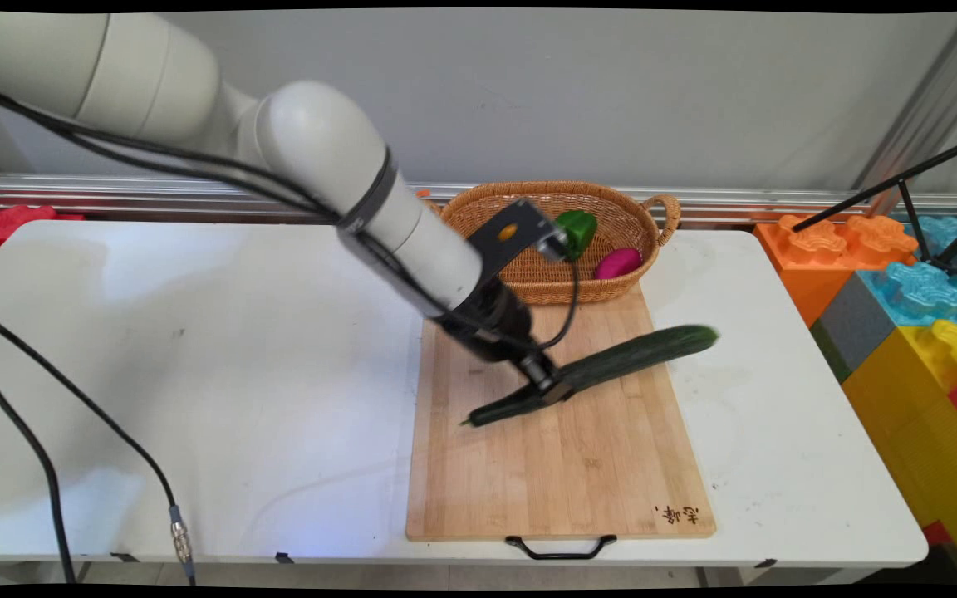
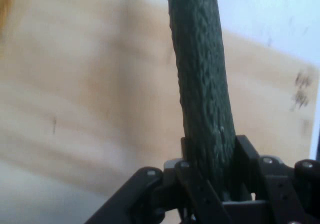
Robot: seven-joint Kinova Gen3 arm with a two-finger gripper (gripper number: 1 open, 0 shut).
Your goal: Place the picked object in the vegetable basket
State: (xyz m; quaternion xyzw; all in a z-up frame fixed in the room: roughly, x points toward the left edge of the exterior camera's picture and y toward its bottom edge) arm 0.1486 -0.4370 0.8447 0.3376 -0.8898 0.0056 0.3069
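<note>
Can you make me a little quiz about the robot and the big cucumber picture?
1. True or false: the pincer is shut on the cucumber.
2. What lies in the basket? A) a banana and an apple B) a green thing and a pink thing C) nothing
3. Fill in: the cucumber's right end pokes past the edge of the ____.

Key: 1 true. 2 B: a green thing and a pink thing. 3 board.
</note>
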